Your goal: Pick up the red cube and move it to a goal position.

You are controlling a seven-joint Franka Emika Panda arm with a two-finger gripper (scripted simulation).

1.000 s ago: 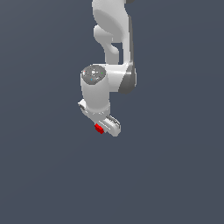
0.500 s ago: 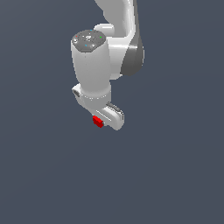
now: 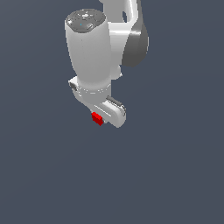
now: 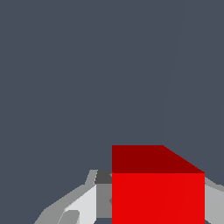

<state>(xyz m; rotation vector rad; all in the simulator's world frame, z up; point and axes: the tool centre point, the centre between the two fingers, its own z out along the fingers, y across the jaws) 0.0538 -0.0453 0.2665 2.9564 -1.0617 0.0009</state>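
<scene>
**Red cube held in the pincer, no surface in view**

I see my white arm's pincer (image 3: pixel 104 116) clamped on the red cube (image 3: pixel 97 118), which sits between the fingers against plain grey. In the wrist view the cube (image 4: pixel 157 197) sits at the bottom edge, just right of centre. No goal marker shows. A jerky move could slip the cube loose.

A bare simulated space: flat slate-grey backdrop (image 3: pixel 175 175) everywhere (no furniture, walls or horizon).

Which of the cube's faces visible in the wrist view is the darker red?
The smaller, slanted face of the red cube, farther from the pincer; the large face is bright red.
</scene>
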